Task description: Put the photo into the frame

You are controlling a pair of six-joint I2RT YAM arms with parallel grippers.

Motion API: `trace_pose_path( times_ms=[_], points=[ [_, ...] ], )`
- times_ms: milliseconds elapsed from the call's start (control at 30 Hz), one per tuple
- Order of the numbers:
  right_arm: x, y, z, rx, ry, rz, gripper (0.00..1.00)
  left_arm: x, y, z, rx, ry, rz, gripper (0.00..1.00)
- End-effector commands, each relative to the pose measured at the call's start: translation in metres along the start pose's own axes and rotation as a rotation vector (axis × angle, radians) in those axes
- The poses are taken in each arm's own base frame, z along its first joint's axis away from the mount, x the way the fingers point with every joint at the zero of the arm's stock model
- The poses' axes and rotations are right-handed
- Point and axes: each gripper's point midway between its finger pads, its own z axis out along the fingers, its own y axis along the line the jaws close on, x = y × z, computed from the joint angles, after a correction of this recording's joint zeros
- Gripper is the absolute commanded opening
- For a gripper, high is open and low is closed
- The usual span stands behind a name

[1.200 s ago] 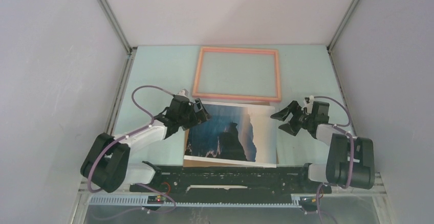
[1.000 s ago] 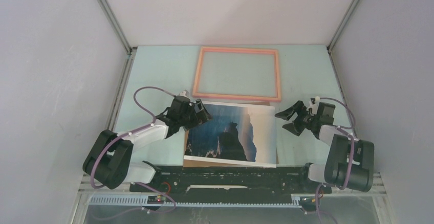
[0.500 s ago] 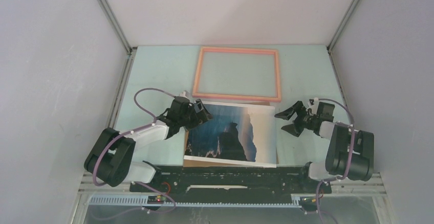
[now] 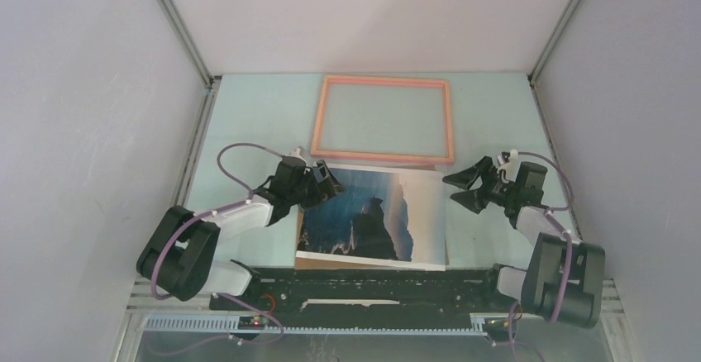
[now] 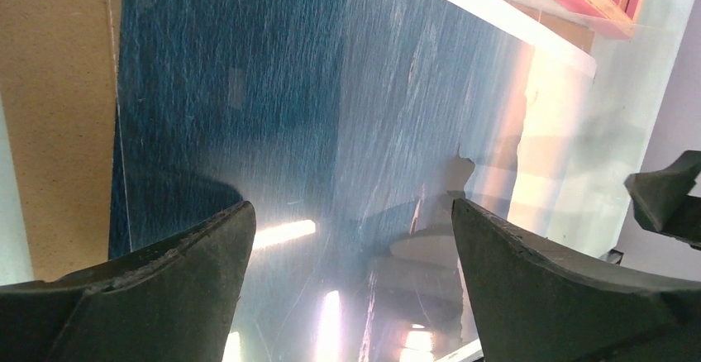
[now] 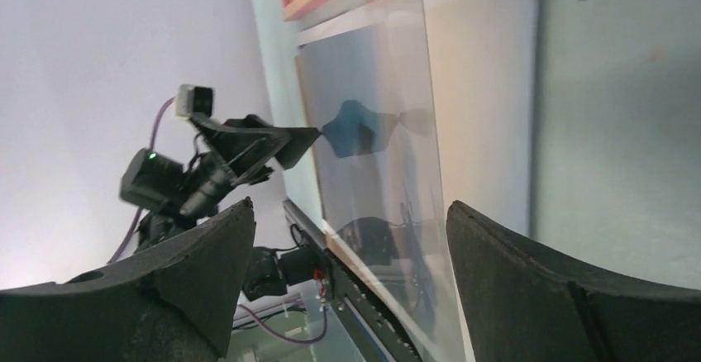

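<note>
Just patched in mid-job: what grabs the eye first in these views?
The photo, dark rock against blue sky, lies face up in the centre on a brown backing board, with the salmon-bordered frame flat just beyond it. The left gripper and right gripper, both open, flank the photo's far corners.

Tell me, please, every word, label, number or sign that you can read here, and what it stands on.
None: no readable text anywhere. The photo shows only dark rock and sky, the frame is plain salmon-pink, and the visible strip of brown backing board is blank.
</note>
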Motion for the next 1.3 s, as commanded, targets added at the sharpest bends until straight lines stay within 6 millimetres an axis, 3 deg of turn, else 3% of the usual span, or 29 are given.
trace_pose_path(
  times_ms=[0,300,433,633,767,867,1033,1167,1267],
  points=[
    [0.015,0.032,-0.009,-0.105,0.039,0.017,0.92,0.015,0.018,0.002,-0.043,0.041,-0.019,1.0],
    [0.032,0.055,-0.015,-0.138,0.052,0.043,0.88,0.013,0.008,-0.004,-0.001,0.035,-0.019,1.0],
    [0.034,0.054,-0.014,-0.101,0.021,-0.002,0.8,0.011,0.003,-0.006,0.019,0.032,-0.015,1.0],
    [0.038,0.033,0.007,0.03,-0.011,-0.122,0.57,0.005,-0.012,-0.012,0.065,0.013,0.019,1.0],
    [0.045,0.035,0.02,0.033,0.007,-0.16,0.43,0.001,-0.022,-0.019,0.085,0.002,0.051,1.0],
    [0.038,0.035,0.023,0.044,-0.03,-0.186,0.31,-0.003,-0.027,-0.024,0.091,-0.014,0.078,1.0],
    [0.028,0.043,0.027,0.011,-0.057,-0.268,0.02,-0.018,-0.039,-0.038,0.104,-0.07,0.112,1.0],
    [0.036,0.064,0.027,-0.102,0.026,-0.405,0.0,-0.037,-0.051,-0.061,0.118,-0.162,0.149,1.0],
    [0.034,0.067,0.024,-0.106,0.019,-0.467,0.0,-0.048,-0.048,-0.072,0.097,-0.228,0.145,1.0]
  ],
)
